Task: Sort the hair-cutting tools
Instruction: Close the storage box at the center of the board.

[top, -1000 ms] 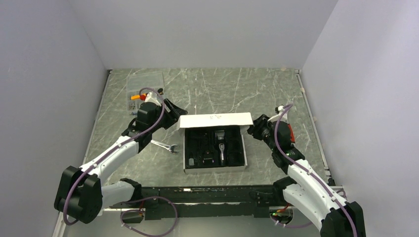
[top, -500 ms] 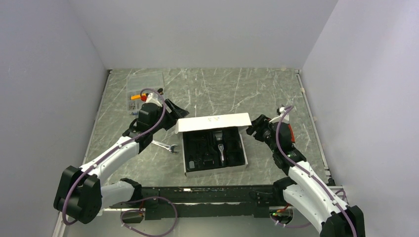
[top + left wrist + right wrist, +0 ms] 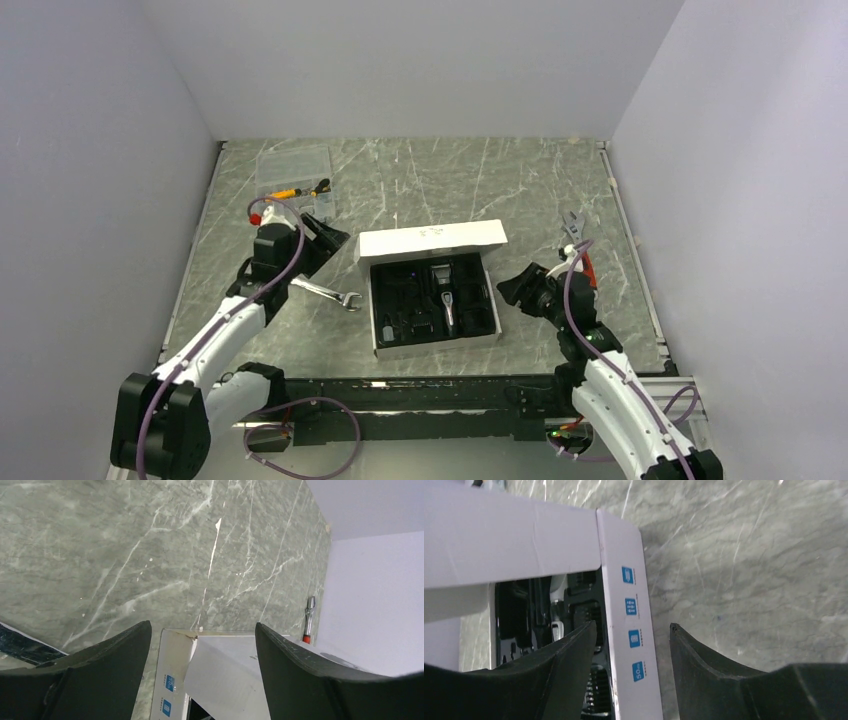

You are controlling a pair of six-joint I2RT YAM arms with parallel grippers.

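Observation:
A white box (image 3: pixel 432 240) lies open mid-table, its lid tipped back. Its black tray holds the black-and-silver hair clipper (image 3: pixel 447 296) and dark comb attachments (image 3: pixel 420 323). My left gripper (image 3: pixel 322 240) is open and empty, just left of the lid's corner. In the left wrist view that corner (image 3: pixel 172 655) shows between the fingers of my left gripper (image 3: pixel 202 627). My right gripper (image 3: pixel 510 290) is open beside the box's right wall. In the right wrist view that wall (image 3: pixel 629 605) lies between the fingers of my right gripper (image 3: pixel 632 626), with the clipper (image 3: pixel 556 605) inside; contact cannot be told.
A silver open-end wrench (image 3: pixel 326 292) lies left of the box, by the left arm. A red-handled adjustable wrench (image 3: pixel 575 238) lies right of the box, behind the right gripper. A clear plastic case (image 3: pixel 295 172) with an orange-and-black tool sits at the back left.
The left gripper has drawn back from the box, leftward off the lid; the right one has come down toward the near edge. The lid now leans further back.

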